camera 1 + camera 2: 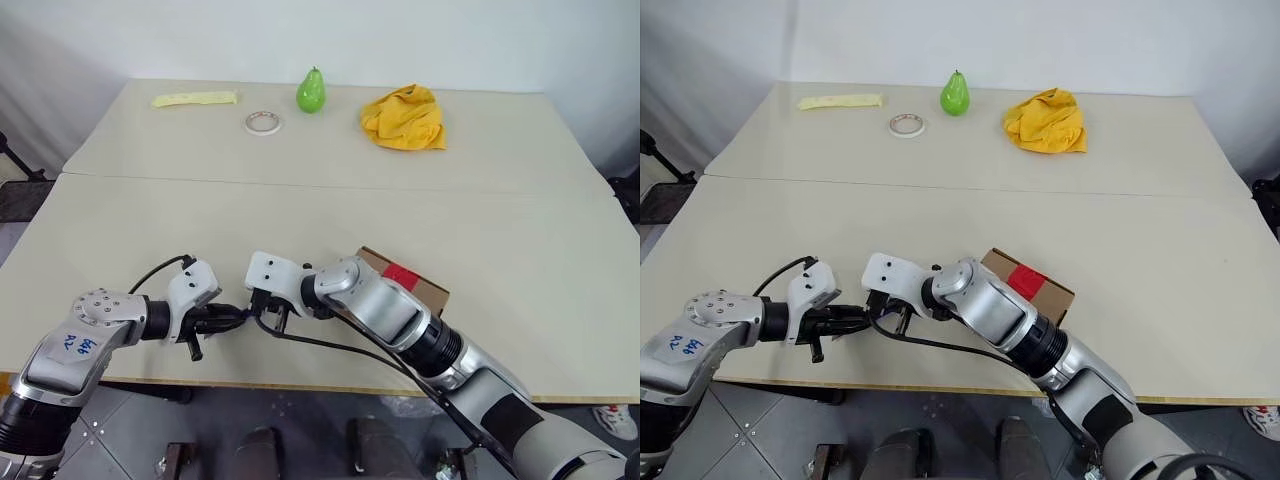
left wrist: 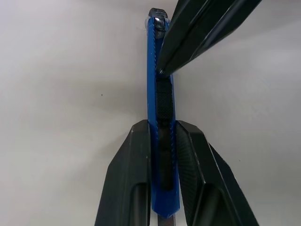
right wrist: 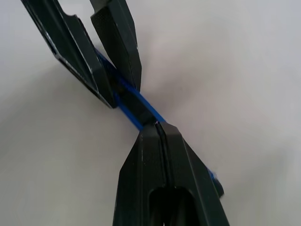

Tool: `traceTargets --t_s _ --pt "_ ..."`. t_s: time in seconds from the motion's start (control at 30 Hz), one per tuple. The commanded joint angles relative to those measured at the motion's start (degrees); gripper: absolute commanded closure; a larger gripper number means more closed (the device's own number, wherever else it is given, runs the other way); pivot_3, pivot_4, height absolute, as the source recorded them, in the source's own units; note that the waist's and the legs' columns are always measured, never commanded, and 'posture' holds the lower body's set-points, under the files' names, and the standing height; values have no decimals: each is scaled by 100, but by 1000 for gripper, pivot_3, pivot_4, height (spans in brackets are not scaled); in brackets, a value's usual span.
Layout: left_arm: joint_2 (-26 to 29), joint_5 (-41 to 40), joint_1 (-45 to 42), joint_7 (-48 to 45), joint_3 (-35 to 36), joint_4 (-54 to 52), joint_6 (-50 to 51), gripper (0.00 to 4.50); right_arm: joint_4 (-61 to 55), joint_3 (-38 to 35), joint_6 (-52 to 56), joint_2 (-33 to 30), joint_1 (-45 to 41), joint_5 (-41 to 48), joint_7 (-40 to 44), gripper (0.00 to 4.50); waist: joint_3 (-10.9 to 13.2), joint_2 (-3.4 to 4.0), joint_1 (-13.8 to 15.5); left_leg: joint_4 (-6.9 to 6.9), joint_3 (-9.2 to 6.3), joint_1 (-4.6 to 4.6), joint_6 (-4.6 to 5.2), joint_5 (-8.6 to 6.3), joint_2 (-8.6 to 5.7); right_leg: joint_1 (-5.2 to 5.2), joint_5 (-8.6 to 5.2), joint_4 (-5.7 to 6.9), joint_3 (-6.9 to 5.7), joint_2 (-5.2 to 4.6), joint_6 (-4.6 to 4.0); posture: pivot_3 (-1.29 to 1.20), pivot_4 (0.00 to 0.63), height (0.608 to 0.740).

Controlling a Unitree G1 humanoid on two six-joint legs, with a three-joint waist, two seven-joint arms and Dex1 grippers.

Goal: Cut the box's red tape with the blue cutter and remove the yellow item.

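Note:
My left gripper point(image 2: 163, 125) is shut on the blue cutter point(image 2: 152, 84), holding it by its front half just above the table's front edge. The cutter's black slider point(image 2: 163, 101) faces the left wrist camera. My right gripper point(image 3: 157, 125) is shut, and its joined tips sit against the cutter's point(image 3: 141, 101) slider behind the left fingers point(image 3: 120, 42). In the head views the two grippers meet at the near middle point(image 1: 245, 315). The box point(image 1: 428, 288) with the red tape point(image 1: 402, 274) lies on the table behind my right forearm, which partly hides it. The yellow item is out of view.
At the table's far side are a green pear point(image 1: 311, 91), a crumpled yellow cloth point(image 1: 404, 118), a white tape roll point(image 1: 262, 122) and a pale yellow strip point(image 1: 195, 99). A seam point(image 1: 330, 184) crosses the table. The front edge point(image 1: 300, 384) lies just below the grippers.

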Motion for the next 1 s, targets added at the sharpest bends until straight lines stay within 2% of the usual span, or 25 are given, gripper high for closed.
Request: traceTargets --t_s 0.03,0.5,0.67,0.77,0.87,1.0 --pt "9 87 56 56 -94 -46 78 4046 192 131 -159 191 -46 -19 53 4494 0 0 -7 -1 3 7 -1 1 1 4 0 2 0 0 -1 0 150 740" --pt "-81 93 19 142 -99 -43 105 4046 377 27 -302 397 -22 -95 83 4494 0 1 -14 -10 10 28 -7 12 9 12 9 5 -1 0 -18 0 150 740" --pt "-194 125 -5 213 47 119 -148 4046 -148 -787 74 200 -109 100 -76 4494 1 1 18 -9 9 24 -7 13 8 11 9 2 -2 -4 -18 0 150 740" --pt "-442 160 3 364 352 367 -816 4046 -852 -1723 794 -103 -168 498 -51 4494 3 4 40 -10 5 13 -7 13 6 6 10 -5 -8 -11 -18 0 150 740" --pt "-846 225 -145 568 564 645 -1679 4046 -1439 -2405 1524 -661 -252 942 131 3906 3 3 86 -5 0 -16 -4 13 7 -12 13 -9 -20 -11 -15 0 150 740" --pt "-1297 325 -524 664 567 952 -2595 4046 -1604 -3051 2191 -1186 -455 1280 43 2577 4 4 144 -11 5 -17 -3 7 9 -13 13 -18 -37 -8 -14 0 150 740"
